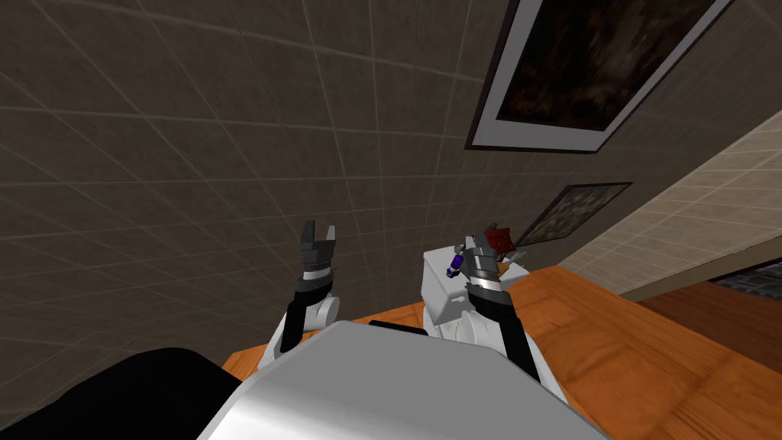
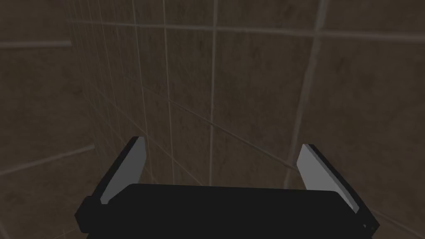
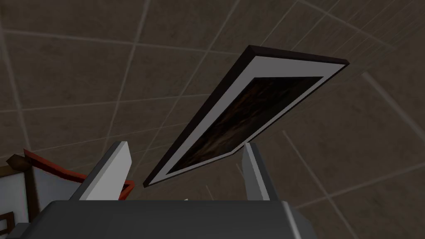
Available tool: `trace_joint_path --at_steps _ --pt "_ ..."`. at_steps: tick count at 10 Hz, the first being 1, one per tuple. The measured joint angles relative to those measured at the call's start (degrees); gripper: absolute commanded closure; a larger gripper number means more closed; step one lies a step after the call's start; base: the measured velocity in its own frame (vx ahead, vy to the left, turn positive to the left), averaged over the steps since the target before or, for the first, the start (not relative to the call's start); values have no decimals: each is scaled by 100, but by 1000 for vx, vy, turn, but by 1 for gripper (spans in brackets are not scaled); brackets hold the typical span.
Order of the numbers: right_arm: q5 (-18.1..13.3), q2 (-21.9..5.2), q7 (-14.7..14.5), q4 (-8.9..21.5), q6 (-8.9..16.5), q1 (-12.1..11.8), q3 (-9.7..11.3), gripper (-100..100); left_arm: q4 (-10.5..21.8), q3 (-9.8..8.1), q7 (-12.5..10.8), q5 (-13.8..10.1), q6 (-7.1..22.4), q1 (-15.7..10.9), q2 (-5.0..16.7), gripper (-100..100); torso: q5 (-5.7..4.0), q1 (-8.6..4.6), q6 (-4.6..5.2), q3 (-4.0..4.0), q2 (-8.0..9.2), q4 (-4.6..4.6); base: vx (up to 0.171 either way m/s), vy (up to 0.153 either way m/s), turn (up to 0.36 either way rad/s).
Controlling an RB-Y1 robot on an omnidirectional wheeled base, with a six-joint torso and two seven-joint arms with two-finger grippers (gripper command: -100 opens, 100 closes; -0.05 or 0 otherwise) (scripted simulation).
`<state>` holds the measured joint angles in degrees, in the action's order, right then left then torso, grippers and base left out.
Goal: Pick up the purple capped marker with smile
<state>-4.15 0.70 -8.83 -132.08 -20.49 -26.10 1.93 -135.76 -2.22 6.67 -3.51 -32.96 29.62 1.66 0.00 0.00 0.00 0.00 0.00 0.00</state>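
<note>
Close beside right fingers [image 3: 108, 172], marker [image 1: 457, 263]

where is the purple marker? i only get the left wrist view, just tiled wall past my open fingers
observer: the head view has the marker on top of a white box, right beside the right gripper.
operator: is that gripper on it
observer: no, in its wrist view the fingers stand open with nothing between them.
operator: so what is it aimed at
observer: a framed picture on the wall, not the marker.
</note>
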Motion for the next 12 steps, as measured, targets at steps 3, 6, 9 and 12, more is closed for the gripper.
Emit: trace_joint_path --at_steps 3,6,9,12 --pt "-68 -416 -25 -31 1 -49 -47 -100 0 0 0 0 0 0 0 0 0 -1 1 8 14 3 -40 9 -63" --pt "-206 -799 -87 -68 18 -127 -130 -100 0 0 0 0 0 -1 0 0 1 4 1 15 26 6 -63 15 -85" --pt "-387 -1127 -171 -104 44 -234 -240 -100 0 0 0 0 0 -1 0 0 1 6 1 16 28 6 -66 12 -102" --pt "-587 -1450 -273 -133 105 -347 -357 -100 0 0 0 0 0 -1 0 0 1 5 0 14 23 6 -56 14 -79"
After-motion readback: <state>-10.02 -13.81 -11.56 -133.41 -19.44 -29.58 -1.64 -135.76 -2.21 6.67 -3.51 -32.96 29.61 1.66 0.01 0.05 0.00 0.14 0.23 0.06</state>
